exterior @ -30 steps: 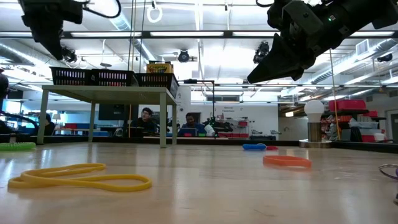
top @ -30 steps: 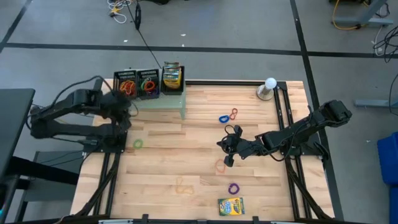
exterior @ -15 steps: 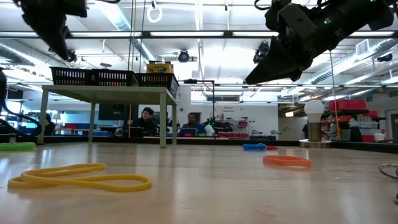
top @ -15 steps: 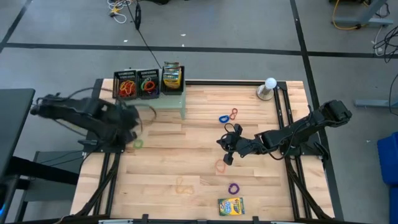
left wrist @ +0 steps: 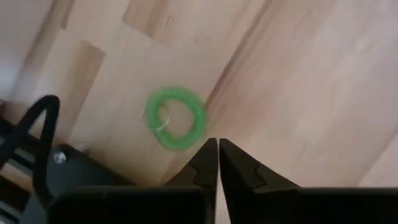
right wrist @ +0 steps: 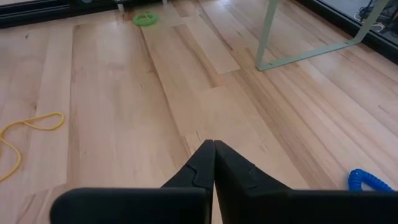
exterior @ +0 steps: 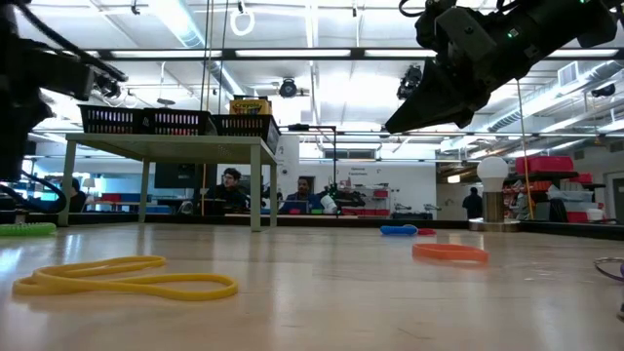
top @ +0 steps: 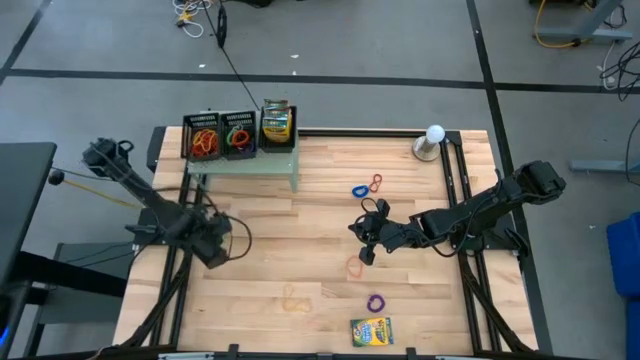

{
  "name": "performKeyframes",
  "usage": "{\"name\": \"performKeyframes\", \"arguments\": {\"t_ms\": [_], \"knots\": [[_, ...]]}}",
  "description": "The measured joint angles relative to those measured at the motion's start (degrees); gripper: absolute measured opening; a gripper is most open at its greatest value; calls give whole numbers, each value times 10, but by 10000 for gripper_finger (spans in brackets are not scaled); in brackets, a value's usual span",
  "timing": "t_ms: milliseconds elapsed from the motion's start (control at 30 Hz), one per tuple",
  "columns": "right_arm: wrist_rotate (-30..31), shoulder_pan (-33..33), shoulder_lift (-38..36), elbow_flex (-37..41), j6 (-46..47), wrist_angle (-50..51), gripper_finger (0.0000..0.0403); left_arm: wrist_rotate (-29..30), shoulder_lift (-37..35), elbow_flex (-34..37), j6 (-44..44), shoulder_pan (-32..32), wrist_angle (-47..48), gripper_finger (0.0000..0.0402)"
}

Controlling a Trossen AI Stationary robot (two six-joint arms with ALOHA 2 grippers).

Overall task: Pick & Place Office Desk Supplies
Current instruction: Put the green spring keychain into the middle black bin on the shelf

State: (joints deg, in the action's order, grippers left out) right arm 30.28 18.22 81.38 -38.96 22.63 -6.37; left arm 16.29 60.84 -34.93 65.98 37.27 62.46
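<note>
Left gripper lower; 3 trays.

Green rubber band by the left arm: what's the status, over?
Left claw shut, empty, above green rubber band. Band flat on table, untouched. Right claw shut, idle mid-table. Nothing in the way.

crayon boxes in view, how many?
2. One crayon box lies flat on the table near the front edge; the other stands in the rightmost mesh tray on the green stand. None seen elsewhere; the trays could hide more.
</note>
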Motion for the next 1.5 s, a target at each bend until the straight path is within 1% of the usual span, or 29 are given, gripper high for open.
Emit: {"name": "performKeyframes", "arguments": {"t_ms": [133,333,400,467,567,700,900,1000,1100,1333,1500], "knots": [[0,0,0,0,0,0,11,33,25,8,46,25,-31,54],[0,0,0,0,0,0,11,33,86,15,87,20,-45,122],[0,0,0,0,0,0,11,43,111,15,97,20,-53,140],[0,0,0,0,0,0,11,48,138,15,98,17,-57,152],[0,0,0,0,0,0,11,48,173,15,106,0,-57,158],[0,0,0,0,0,0,11,49,203,15,102,-24,-62,149],[0,0,0,0,0,1,11,46,220,15,43,-59,-103,125],[0,0,0,0,0,2,11,37,222,14,21,-76,-109,108],[0,0,0,0,0,2,11,29,222,13,3,-87,-110,82],[0,0,0,0,0,2,11,24,222,11,-67,-88,-115,14],[0,0,0,0,0,2,11,14,223,-28,-124,-72,-137,10]]}}
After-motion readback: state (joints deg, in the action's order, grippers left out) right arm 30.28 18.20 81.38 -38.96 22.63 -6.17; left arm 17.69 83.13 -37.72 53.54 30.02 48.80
